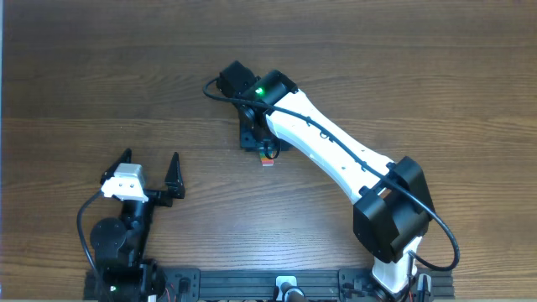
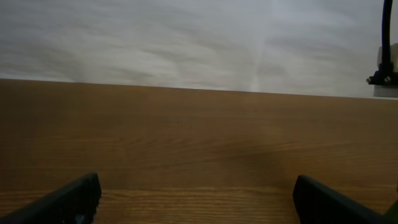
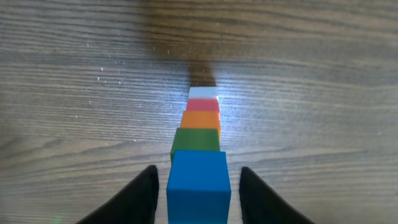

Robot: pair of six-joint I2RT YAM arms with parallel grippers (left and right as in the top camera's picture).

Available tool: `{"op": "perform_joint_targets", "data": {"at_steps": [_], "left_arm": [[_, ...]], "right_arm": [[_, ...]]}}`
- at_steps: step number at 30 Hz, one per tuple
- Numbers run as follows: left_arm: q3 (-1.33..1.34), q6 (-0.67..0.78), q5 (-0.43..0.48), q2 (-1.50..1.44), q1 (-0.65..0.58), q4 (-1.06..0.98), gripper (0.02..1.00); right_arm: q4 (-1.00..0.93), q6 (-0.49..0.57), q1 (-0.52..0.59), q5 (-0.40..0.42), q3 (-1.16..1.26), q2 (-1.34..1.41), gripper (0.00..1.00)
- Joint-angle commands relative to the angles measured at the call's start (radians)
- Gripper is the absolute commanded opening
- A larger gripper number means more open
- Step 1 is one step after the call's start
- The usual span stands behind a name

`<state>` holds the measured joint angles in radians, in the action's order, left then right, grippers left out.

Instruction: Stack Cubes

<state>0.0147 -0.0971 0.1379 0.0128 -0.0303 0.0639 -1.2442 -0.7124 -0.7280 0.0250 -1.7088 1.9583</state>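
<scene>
In the right wrist view a stack of cubes stands on the wooden table, seen from above: a blue cube (image 3: 199, 183) on top, then green (image 3: 197, 139), orange (image 3: 201, 118), red (image 3: 203, 104) and white (image 3: 204, 93) at the bottom. My right gripper (image 3: 199, 177) is open, one finger on each side of the blue cube with a small gap at both sides. In the top view the right gripper (image 1: 259, 138) is over the table's middle, and a bit of the stack (image 1: 268, 159) peeks out below it. My left gripper (image 1: 151, 165) is open near its base and holds nothing.
Bare wooden table (image 1: 403, 75) lies all round the stack. The left wrist view looks across the table (image 2: 186, 143) toward a pale wall, with part of the right arm (image 2: 387, 56) at the edge.
</scene>
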Motion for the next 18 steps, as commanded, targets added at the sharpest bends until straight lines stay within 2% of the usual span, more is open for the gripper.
{"op": "perform_joint_targets", "data": {"at_steps": [1,4,6,12,18], "left_arm": [[-0.008,0.011,-0.002,-0.007,-0.005,0.000,1.000],[-0.008,0.011,-0.002,-0.007,-0.005,0.000,1.000],[-0.008,0.011,-0.002,-0.007,-0.005,0.000,0.998],[-0.008,0.011,-0.002,-0.007,-0.005,0.000,1.000],[-0.008,0.011,-0.002,-0.007,-0.005,0.000,1.000]], "right_arm": [[-0.001,-0.005,-0.007,0.017,0.009,0.008,0.568],[0.001,-0.005,-0.005,0.018,0.009,0.008,0.748],[0.012,-0.003,0.002,0.018,0.009,0.008,0.993],[0.061,0.058,0.087,0.064,0.008,0.007,0.993],[0.183,0.205,0.237,0.142,-0.006,0.007,0.993]]}}
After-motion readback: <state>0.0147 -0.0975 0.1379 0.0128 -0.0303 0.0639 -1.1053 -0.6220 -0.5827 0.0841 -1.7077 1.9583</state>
